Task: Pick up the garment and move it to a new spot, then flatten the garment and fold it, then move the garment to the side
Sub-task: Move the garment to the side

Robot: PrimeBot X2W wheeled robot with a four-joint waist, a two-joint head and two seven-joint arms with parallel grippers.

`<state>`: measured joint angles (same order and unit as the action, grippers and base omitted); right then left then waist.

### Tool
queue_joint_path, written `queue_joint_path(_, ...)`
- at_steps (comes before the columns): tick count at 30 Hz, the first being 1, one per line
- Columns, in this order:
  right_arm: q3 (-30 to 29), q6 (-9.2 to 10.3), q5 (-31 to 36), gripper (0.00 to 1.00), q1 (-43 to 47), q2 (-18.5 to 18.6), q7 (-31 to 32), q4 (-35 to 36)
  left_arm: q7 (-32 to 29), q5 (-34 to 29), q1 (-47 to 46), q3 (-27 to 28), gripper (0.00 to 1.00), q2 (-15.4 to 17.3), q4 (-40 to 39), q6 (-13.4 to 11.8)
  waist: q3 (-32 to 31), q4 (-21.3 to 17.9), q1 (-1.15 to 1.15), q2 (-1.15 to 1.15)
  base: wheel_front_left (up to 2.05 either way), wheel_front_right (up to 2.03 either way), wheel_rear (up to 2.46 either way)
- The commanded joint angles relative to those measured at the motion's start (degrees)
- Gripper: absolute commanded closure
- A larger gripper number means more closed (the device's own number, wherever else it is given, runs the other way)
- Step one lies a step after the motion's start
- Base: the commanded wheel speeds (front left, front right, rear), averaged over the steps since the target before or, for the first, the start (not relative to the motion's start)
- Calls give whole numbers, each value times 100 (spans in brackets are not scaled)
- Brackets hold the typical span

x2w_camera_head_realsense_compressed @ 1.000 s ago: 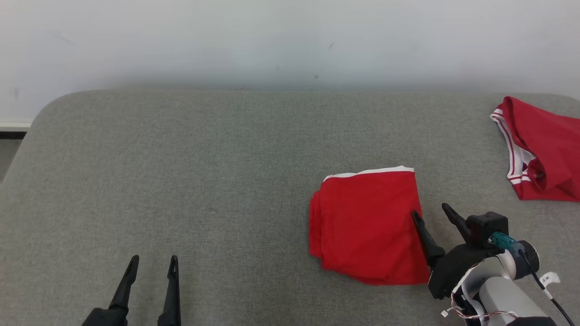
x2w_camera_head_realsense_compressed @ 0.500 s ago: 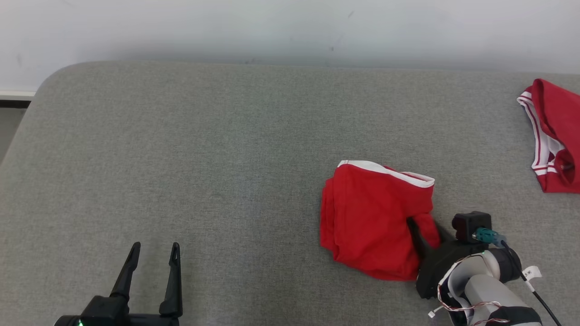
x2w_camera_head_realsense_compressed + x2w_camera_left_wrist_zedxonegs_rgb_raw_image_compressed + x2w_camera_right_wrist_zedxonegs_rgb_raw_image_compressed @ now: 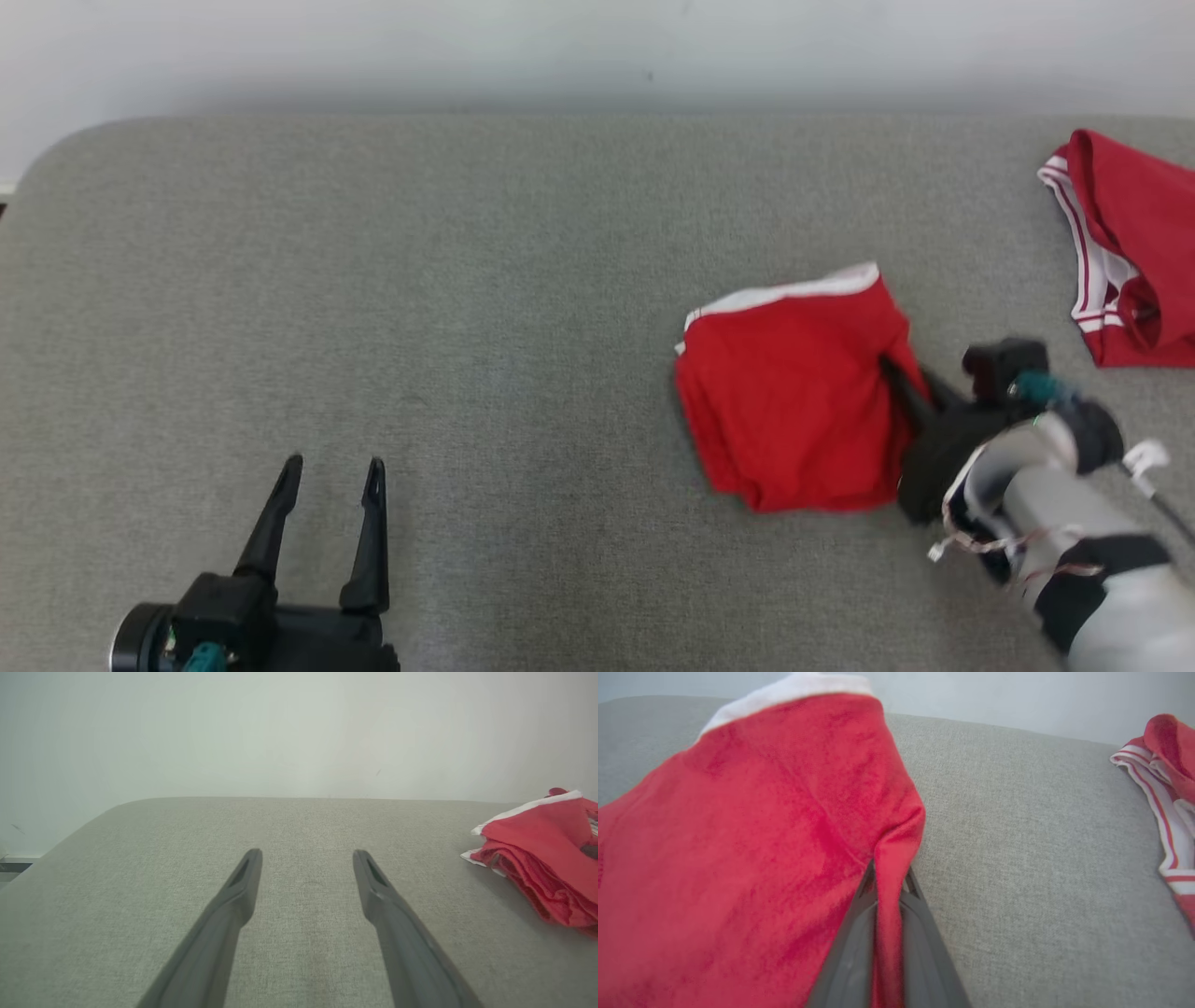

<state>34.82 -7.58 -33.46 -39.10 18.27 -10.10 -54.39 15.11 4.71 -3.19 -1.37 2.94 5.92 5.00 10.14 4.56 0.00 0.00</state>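
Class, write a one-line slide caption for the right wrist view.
Right gripper pinches the folded garment by its edge; second garment lies apart.

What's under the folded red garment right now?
Grey cushion shows all around the garment; what lies directly beneath is covered by fabric. The right claw pinches its right edge.

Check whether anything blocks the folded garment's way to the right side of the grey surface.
The right gripper is shut on the folded garment. Bare surface lies just right of it, but a second red garment with striped trim sits at the far right, taking up part of that side.
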Motion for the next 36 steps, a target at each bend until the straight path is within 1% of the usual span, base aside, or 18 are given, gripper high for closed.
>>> queue_joint_path(1, 110, 21, -111, 100, -263, 216, 62, 111, 0, 29, -165, -27, 0, -5, -73, 2, 312, -145, 0, 0, 0, 0, 0)
queue_joint_path(6, 380, 20, -302, 100, -907, 775, 297, 480, 1, -23, -459, -106, 0, -5, -247, 40, 917, -354, 0, 0, 0, 0, 0)
queue_joint_path(10, 452, 20, -459, 100, -1452, 1273, 386, 795, 0, -93, -699, -154, 0, -4, -415, 69, 1459, -574, 0, 0, 0, 0, 0)
queue_joint_path(11, 452, 20, -459, 100, -1452, 1273, 386, 795, 0, -93, -699, -154, 0, -4, -415, 69, 1459, -574, 0, 0, 0, 0, 0)
queue_joint_path(12, 438, 20, -542, 100, -1659, 1565, 427, 938, -1, -108, -836, -211, 0, -3, -518, 94, 1704, -658, 0, 0, 0, 0, 0)
queue_joint_path(14, 435, 20, -618, 100, -1865, 1895, 477, 1096, 1, -142, -958, -258, 0, -1, -619, 102, 1945, -736, 0, 0, 0, 0, 0)
queue_joint_path(21, 161, 20, -832, 100, -2339, 2815, 648, 1554, 1, -254, -1097, -227, 0, 171, -1012, 145, 2526, -1140, 0, 0, 0, 0, 0)
queue_joint_path(25, -117, 20, -1043, 100, -2509, 3224, 748, 1623, 1, -324, -1081, -269, 0, 280, -1198, 168, 2744, -1308, 0, 0, 0, 0, 0)
queue_joint_path(30, -134, 20, -944, 100, -2725, 3663, 916, 1561, 0, -376, -1138, -348, 0, 335, -1393, 184, 2936, -1349, 0, 0, 0, 0, 0)
queue_joint_path(36, 32, 20, -377, 100, -3017, 3834, 1132, 1262, -6, -350, -1139, -418, 0, 352, -1450, 198, 3077, -1275, 0, 0, 0, 0, 0)
